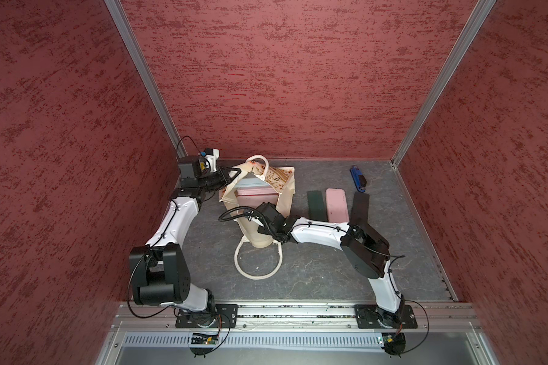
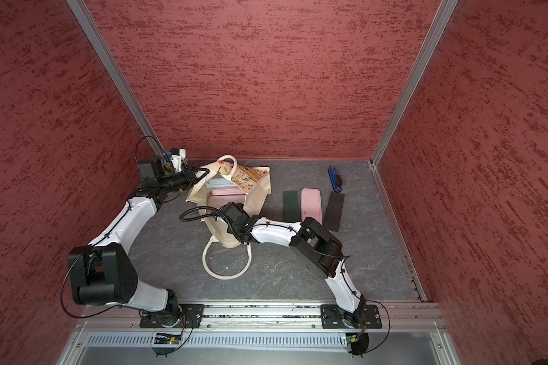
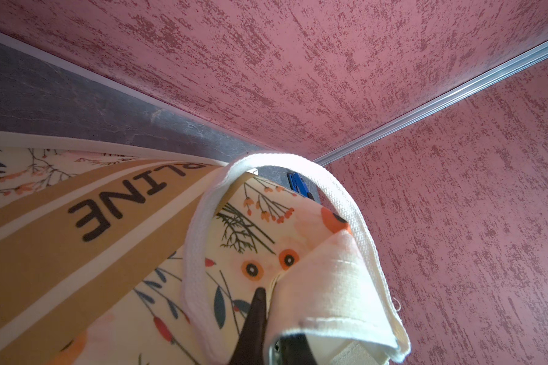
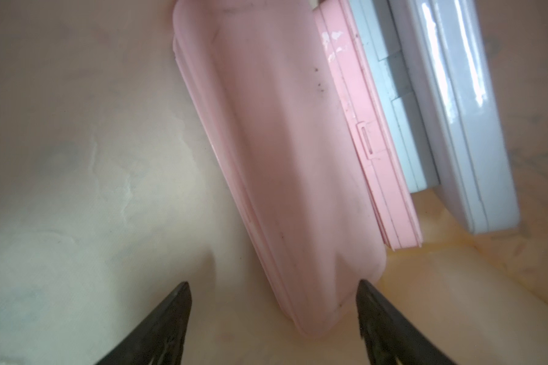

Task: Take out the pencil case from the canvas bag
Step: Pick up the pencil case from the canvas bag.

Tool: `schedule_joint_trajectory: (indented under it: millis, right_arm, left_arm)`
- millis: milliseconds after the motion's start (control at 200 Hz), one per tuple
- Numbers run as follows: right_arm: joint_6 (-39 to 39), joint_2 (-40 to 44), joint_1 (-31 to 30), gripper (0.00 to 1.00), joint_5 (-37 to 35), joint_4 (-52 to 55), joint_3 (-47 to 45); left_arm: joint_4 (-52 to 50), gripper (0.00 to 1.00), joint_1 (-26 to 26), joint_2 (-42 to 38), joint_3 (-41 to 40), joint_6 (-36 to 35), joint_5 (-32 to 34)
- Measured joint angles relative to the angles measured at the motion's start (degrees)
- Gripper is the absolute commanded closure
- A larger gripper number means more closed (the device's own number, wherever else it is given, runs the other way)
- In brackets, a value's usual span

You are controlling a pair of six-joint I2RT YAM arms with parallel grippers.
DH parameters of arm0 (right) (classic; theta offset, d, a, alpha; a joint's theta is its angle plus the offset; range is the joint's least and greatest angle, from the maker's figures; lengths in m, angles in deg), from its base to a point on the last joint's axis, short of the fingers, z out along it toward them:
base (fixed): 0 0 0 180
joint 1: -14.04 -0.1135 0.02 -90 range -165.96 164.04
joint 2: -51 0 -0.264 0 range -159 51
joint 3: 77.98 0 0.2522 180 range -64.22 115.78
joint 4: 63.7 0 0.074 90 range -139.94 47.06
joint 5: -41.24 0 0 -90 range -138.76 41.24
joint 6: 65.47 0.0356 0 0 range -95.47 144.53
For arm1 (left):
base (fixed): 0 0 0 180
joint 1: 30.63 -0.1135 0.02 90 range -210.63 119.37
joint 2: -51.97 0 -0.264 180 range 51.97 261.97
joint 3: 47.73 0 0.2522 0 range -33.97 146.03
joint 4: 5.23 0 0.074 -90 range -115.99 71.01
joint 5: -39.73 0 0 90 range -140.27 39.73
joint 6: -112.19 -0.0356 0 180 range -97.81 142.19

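A cream canvas bag (image 1: pixel 286 197) (image 2: pixel 260 196) with a floral print and a tan lettered band lies on the grey tabletop (image 1: pixel 314 271), its mouth pulled wide. One white handle (image 1: pixel 257 262) lies looped on the tabletop at the bag's near end. The other handle (image 3: pixel 266 164) arches up over the printed face.

The left fingers (image 3: pixel 255 319) are clenched on a fold of cloth at the bag's rim, on its far left corner, and hold that edge up.

Inside the bag, three cases are stacked on edge, one behind the next. A pink pencil case (image 4: pixel 282 177) (image 1: pixel 253 195) comes first, then a second pink case (image 4: pixel 374 142), then a pale grey case (image 4: pixel 462 120) deepest in.

The right wrist reaches down into the bag's mouth. The right fingers (image 4: pixel 171 322) are spread wide and grasp nothing. The near end of the pink pencil case sits between them, off centre. One fingertip is right at the case's corner, though contact cannot be told. The other fingertip stands well clear of the case, over the bag's bare lining.

To the bag's right, three flat items lie side by side on the tabletop: a dark green case (image 1: pixel 315 205), a pink case (image 1: pixel 336 205) and a black case (image 1: pixel 359 208). A blue stapler (image 1: pixel 357 179) lies just beyond them.
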State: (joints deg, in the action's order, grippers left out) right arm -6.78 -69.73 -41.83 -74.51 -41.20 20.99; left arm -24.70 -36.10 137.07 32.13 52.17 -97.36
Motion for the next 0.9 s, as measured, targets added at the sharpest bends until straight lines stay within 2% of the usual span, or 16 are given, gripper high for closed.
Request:
schedule_joint_trajectory:
  millis: [185, 421, 902]
  right_arm:
    - [-0.5, -2.7, 0.0, 0.12, -2.9, -3.8, 0.4]
    - [-0.4, -5.3, 0.1, 0.11, -3.2, -4.7, 0.9]
    - [-0.7, -8.0, 1.0, 0.12, -8.0, -11.4, 1.4]
  left_arm:
    - [0.0, 0.97, 0.0, 0.0, 0.0, 0.2, -0.2]
    - [0.0, 0.97, 0.1, 0.0, 0.0, 0.3, -0.5]
    - [0.0, 0.97, 0.3, 0.1, 0.0, 0.7, -0.4]
